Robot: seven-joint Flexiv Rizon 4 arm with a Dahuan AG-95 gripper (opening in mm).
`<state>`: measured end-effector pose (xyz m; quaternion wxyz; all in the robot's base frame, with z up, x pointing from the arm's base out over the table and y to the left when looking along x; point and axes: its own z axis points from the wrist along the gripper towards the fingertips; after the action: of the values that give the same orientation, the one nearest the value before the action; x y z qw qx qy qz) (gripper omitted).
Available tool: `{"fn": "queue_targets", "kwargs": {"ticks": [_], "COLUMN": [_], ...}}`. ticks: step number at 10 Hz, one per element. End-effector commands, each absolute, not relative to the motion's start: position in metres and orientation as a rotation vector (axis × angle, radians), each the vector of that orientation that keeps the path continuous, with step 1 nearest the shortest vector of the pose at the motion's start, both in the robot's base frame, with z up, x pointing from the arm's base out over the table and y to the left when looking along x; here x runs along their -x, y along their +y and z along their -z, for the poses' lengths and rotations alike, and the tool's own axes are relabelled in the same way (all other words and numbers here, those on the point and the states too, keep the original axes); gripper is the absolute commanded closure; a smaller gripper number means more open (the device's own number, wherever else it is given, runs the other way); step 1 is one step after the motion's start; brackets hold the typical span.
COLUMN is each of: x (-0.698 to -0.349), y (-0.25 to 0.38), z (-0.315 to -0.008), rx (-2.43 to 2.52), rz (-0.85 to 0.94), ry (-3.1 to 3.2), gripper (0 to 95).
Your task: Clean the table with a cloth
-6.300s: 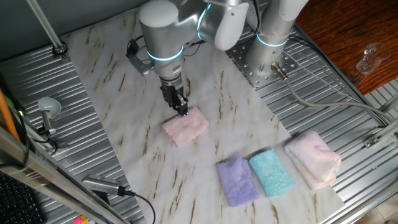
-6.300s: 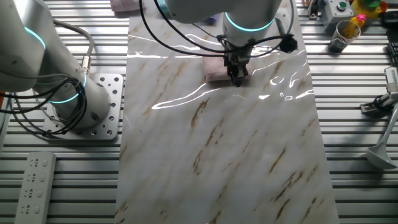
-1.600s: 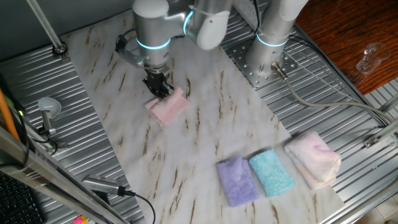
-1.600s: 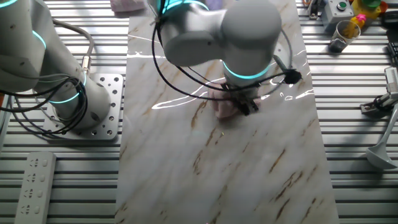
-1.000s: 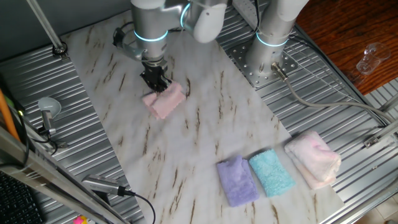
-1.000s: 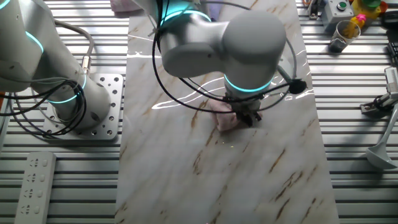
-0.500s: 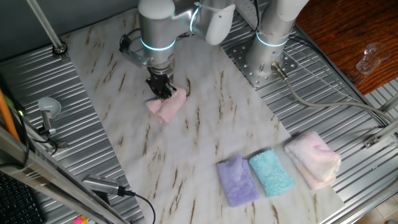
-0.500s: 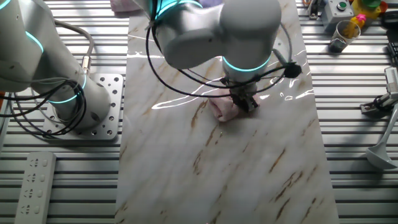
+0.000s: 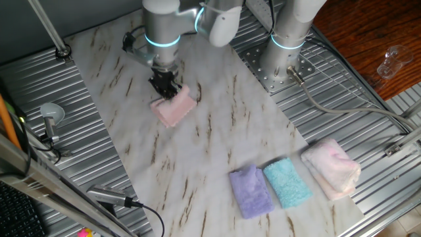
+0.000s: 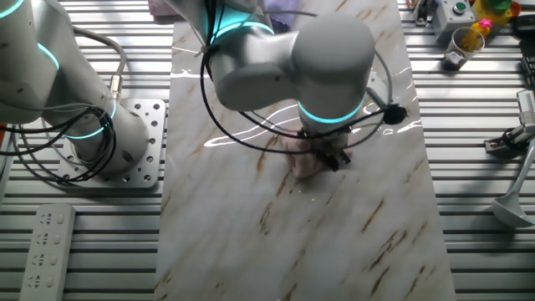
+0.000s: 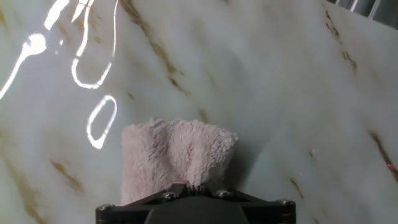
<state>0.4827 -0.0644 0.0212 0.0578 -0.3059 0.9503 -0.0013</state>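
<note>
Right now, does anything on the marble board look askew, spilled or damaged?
Nothing stands out. The cloth is pinched in the gripper just above the table; the purple, teal and pale pink towels sit in a row at the board's end.

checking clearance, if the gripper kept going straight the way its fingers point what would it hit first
The gripper points down with the cloth pinched in it, so it would meet the table right beneath first. The hand view shows mostly marble table, with the cloth held between the fingers.

You get bright, even overhead light; glare streaks the table (image 11: 298,81) upper left; hand view slightly soft.
</note>
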Motion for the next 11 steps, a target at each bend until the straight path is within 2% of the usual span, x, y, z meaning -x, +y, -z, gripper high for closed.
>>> {"fn": "queue_targets", "kwargs": {"ticks": [1,4,5,7,11], "x": [-0.482,-0.480,-0.480,-0.480,-0.480], "y": [-0.090,-0.106,-0.106,-0.106,-0.106], "z": [-0.026,-0.028,-0.028,-0.028,-0.028], "rx": [1.011,1.027,0.977,0.925,0.916], "rz": [0.027,0.041,0.029,-0.048,-0.068], "ry": [2.858,2.856,2.876,2.868,2.868], "gripper": [95.0,95.0,76.0,0.0,0.0]}}
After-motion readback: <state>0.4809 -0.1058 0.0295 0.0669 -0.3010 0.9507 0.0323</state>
